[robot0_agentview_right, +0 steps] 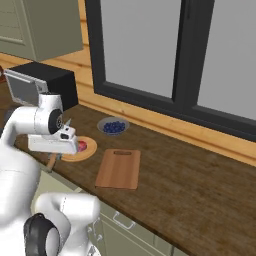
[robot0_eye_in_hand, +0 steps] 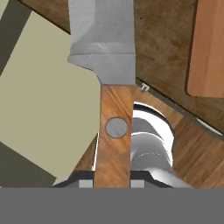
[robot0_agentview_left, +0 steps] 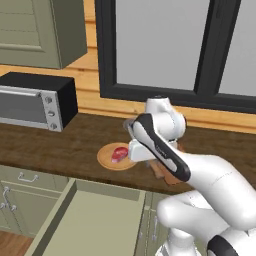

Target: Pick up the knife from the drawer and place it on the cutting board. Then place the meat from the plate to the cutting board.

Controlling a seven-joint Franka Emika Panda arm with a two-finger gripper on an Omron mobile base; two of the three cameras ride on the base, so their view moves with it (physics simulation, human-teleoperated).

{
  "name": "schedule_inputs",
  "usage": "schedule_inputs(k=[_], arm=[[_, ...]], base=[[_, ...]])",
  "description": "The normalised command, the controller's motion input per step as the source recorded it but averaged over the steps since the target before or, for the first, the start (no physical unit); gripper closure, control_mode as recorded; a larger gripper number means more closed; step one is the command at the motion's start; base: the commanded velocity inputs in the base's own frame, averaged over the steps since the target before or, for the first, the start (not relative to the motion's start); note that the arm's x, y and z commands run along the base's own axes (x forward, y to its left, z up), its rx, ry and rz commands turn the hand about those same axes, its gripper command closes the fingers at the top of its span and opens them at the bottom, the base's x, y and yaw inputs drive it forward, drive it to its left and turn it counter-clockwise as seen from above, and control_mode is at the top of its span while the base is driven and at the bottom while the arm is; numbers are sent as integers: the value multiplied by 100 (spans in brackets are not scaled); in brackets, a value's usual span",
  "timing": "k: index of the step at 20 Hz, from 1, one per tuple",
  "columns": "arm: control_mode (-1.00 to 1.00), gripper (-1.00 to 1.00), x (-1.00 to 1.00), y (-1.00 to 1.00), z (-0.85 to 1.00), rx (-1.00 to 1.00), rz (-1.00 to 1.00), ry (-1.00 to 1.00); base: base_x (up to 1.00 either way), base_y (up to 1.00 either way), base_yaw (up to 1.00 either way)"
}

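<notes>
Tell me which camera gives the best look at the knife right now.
The hand view: the knife runs up the middle, grey blade and brown wooden handle with a rivet, gripped at the bottom. The right base view shows just a bit of handle below the gripper. In the left base view I cannot pick it out.

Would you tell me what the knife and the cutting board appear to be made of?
Knife: dull grey metal blade, brushed-looking; handle looks like brown wood with visible grain and a grey rivet. Cutting board: apparently matte reddish-brown wood, faint lengthwise grain.
</notes>
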Motion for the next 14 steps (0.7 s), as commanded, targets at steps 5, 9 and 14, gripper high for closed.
schedule_inputs(k=[5, 9, 14], arm=[[-100, 100, 67, -92, 0, 0, 0, 15], [-100, 100, 70, -82, -2, 0, 0, 15], [-100, 100, 53, -50, -25, -11, 0, 4]], base=[[0, 0, 0], [0, 0, 0], [0, 0, 0]])
